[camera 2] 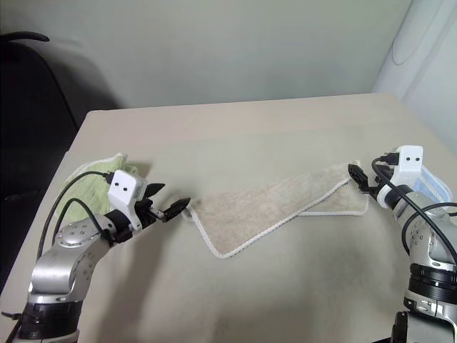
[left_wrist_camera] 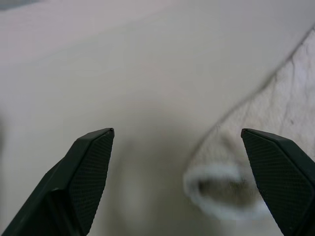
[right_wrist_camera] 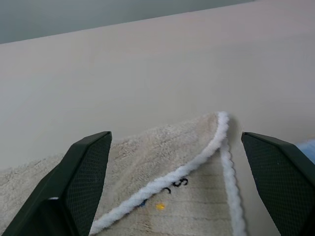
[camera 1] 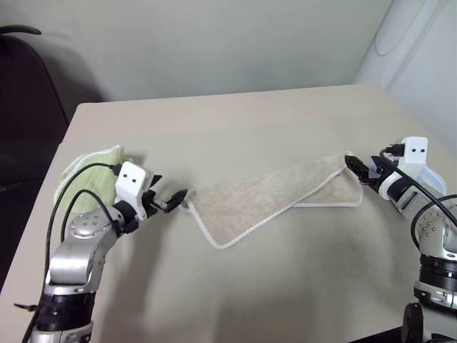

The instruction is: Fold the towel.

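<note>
Left claw sits nearest me, at the left end of the towel. From its wrist camera I see both fingers spread wide, with the towel's white-corded corner lying blurred between them, closer to one finger. I can't tell whether either pad touches the cloth; nothing is pinched.

Right claw is at the towel's opposite end. Its wrist camera shows the fingers wide apart too, the towel's corner with its white cord edge lying between and just ahead of them on the surface. Small dark lettering and a yellow speck show on the cloth near the cord. No grip here that I can see; the cloth rests flat.

The towel lies across the middle of the tan surface, stretched as a long band between my two claws. It is doubled over on itself: an upper layer runs diagonally from the right corner down toward the near middle, ending in a rounded point, and a lower layer peeks out beneath it on the right side.

Behind the left arm, near the surface's left edge, sits a light green towel, bunched. A bit of light blue cloth shows just behind the right wrist.

Farther back, the surface is bare up to a pale wall.
</note>
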`<action>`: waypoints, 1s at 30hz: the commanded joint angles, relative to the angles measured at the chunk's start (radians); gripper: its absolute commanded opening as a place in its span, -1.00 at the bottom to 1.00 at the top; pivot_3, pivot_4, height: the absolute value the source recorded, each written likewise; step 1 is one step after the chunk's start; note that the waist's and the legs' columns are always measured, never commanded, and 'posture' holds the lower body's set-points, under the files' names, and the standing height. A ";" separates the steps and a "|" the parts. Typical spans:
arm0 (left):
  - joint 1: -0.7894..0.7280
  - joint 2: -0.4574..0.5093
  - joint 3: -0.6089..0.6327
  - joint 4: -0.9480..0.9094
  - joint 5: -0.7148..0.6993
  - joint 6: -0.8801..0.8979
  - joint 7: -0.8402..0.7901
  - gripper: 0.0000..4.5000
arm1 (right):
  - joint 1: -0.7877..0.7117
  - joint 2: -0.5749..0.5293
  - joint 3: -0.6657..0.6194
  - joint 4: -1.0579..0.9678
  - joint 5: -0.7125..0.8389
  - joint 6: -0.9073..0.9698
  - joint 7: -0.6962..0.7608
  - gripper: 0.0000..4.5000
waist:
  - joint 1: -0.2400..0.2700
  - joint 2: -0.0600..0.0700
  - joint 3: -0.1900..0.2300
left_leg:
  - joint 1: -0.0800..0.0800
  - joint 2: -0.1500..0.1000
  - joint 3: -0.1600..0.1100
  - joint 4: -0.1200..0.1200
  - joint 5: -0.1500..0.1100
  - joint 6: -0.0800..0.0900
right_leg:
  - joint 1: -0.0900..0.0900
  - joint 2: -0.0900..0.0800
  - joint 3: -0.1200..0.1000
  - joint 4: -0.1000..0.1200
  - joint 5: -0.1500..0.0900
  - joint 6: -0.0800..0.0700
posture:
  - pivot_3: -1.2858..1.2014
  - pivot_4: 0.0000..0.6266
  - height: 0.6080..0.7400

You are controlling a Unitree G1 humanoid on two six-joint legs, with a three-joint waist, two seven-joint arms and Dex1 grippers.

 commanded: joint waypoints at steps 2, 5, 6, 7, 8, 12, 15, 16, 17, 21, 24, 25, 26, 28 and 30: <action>-0.036 -0.010 -0.032 -0.001 -0.003 -0.036 -0.032 1.00 | 0.009 -0.002 -0.058 -0.063 0.035 0.040 -0.041 0.98 | -0.001 0.000 0.000 | 0.000 0.000 0.000 0.000 0.000 0.000 | 0.000 0.000 0.000 0.000 0.001 0.003 | 0.03 -0.52 0.92; -0.047 -0.021 -0.055 -0.008 -0.005 -0.042 -0.041 1.00 | -0.006 -0.004 -0.063 -0.042 0.037 0.070 -0.063 0.98 | -0.005 0.000 0.000 | 0.000 0.000 0.000 0.000 0.000 0.000 | 0.000 0.000 0.000 0.000 0.003 0.008 | 0.03 -0.52 0.92; -0.049 -0.022 -0.065 -0.018 -0.006 -0.043 -0.048 1.00 | -0.027 0.002 -0.064 -0.019 0.038 0.087 -0.083 0.98 | -0.006 0.000 0.000 | 0.000 0.000 0.000 0.000 0.000 0.000 | -0.001 0.000 0.000 0.000 0.003 0.008 | 0.03 -0.52 0.92; -0.048 -0.023 -0.076 -0.031 -0.003 -0.042 -0.050 1.00 | -0.043 0.005 -0.069 0.002 0.040 0.101 -0.096 0.98 | -0.007 0.000 0.000 | 0.000 0.000 0.000 0.000 0.000 0.000 | 0.000 0.000 0.000 0.000 0.003 0.008 | 0.03 -0.52 0.92; -0.046 -0.027 -0.087 -0.044 0.000 -0.039 -0.046 1.00 | -0.053 0.003 -0.074 0.020 0.042 0.109 -0.100 0.98 | -0.007 0.000 0.000 | 0.000 0.000 0.000 0.000 0.000 0.000 | -0.001 0.000 0.001 0.000 0.003 0.008 | 0.03 -0.52 0.92; -0.021 -0.021 -0.105 -0.113 -0.009 -0.019 -0.050 1.00 | -0.117 0.002 -0.087 0.098 0.046 0.123 -0.117 0.98 | -0.007 0.000 0.000 | 0.000 0.000 0.000 0.000 0.000 0.000 | 0.000 0.000 0.001 0.000 0.004 0.009 | 0.03 -0.52 0.92; 0.017 0.004 -0.112 -0.178 -0.029 -0.009 -0.082 1.00 | -0.239 0.018 -0.108 0.234 0.042 0.118 -0.170 0.98 | -0.016 0.000 0.000 | 0.000 0.000 0.001 -0.001 0.000 0.000 | -0.001 0.000 0.003 0.000 0.004 0.008 | 0.03 -0.52 0.92; 0.017 0.007 -0.118 -0.180 -0.027 -0.010 -0.088 1.00 | -0.279 0.021 -0.113 0.291 0.033 0.108 -0.191 0.98 | -0.016 0.001 0.000 | 0.000 0.000 0.001 -0.001 0.000 0.000 | -0.002 0.000 0.003 0.000 0.004 0.009 | 0.03 -0.52 0.92; 0.012 0.009 -0.123 -0.178 -0.026 -0.011 -0.095 1.00 | -0.318 0.025 -0.112 0.346 0.022 0.095 -0.209 0.98 | -0.016 0.001 0.000 | 0.000 0.000 0.001 -0.001 0.000 0.000 | -0.002 0.000 0.002 0.000 0.005 0.009 | 0.03 -0.52 0.92; -0.016 0.001 -0.140 -0.157 -0.017 -0.018 -0.108 1.00 | -0.423 0.028 -0.091 0.521 -0.013 0.033 -0.225 0.98 | -0.010 0.001 -0.001 | 0.000 0.001 0.000 -0.003 0.000 0.000 | -0.003 0.000 0.000 0.001 0.005 0.008 | 0.03 -0.52 0.92; -0.034 -0.010 -0.162 -0.142 0.000 -0.031 -0.108 1.00 | -0.506 0.026 -0.061 0.697 -0.061 -0.043 -0.232 0.98 | -0.008 0.001 0.000 | -0.002 0.001 0.000 -0.003 0.000 0.000 | -0.005 0.000 0.000 0.001 0.005 0.009 | 0.03 -0.52 0.92; -0.037 -0.013 -0.166 -0.141 0.002 -0.031 -0.106 1.00 | -0.524 0.024 -0.060 0.739 -0.068 -0.060 -0.232 0.98 | -0.008 0.001 -0.001 | -0.003 0.001 0.000 -0.003 0.000 0.000 | -0.005 0.000 0.000 0.001 0.005 0.009 | 0.03 -0.52 0.92; -0.037 -0.015 -0.165 -0.144 0.000 -0.030 -0.104 1.00 | -0.547 0.022 -0.061 0.789 -0.073 -0.080 -0.235 0.98 | -0.008 0.001 -0.001 | -0.004 0.001 0.000 -0.003 0.000 0.000 | -0.006 -0.001 0.000 0.001 0.005 0.009 | 0.03 -0.52 0.92; -0.017 -0.017 -0.157 -0.157 -0.002 -0.035 -0.097 1.00 | -0.589 0.020 -0.067 0.894 -0.084 -0.123 -0.251 0.98 | -0.008 0.002 -0.001 | -0.005 0.002 0.000 -0.003 0.000 0.000 | -0.007 -0.001 0.000 0.001 0.005 0.009 | 0.03 -0.52 0.92; 0.004 -0.024 -0.152 -0.167 0.000 -0.036 -0.083 1.00 | -0.622 0.018 -0.072 0.980 -0.087 -0.157 -0.254 0.98 | -0.009 0.002 -0.001 | -0.005 0.002 0.000 -0.004 0.000 0.000 | -0.008 -0.001 0.000 0.001 0.005 0.009 | 0.03 -0.52 0.92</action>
